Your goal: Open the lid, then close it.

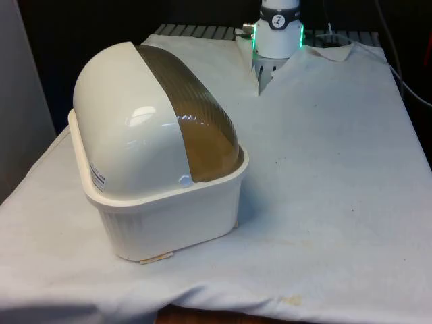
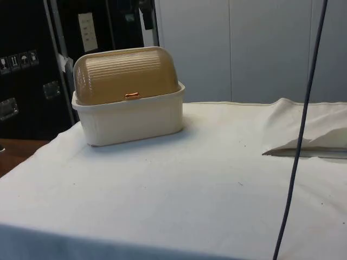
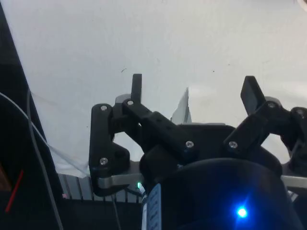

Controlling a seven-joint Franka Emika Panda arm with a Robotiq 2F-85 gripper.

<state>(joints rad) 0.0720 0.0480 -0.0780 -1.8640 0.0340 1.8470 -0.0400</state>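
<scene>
A cream bread box (image 1: 169,216) stands on the white cloth at the front view's left, its white domed end turned to that camera. Its brown see-through roll lid (image 1: 196,115) is down and closed. In the side view the lid (image 2: 127,73) faces the camera, and its small orange handle (image 2: 132,95) rests at the rim of the cream base (image 2: 130,116). In the wrist view my gripper (image 3: 194,91) hangs well above the bare cloth, open, with nothing between its black fingers (image 3: 136,88). The bread box is away from the gripper.
The robot's base (image 1: 278,30) stands at the far end of the table. A dark cable (image 2: 298,135) hangs down across the side view's right. The cloth bunches into a fold (image 2: 303,127) there. The table's near edge (image 1: 223,314) is close to the box.
</scene>
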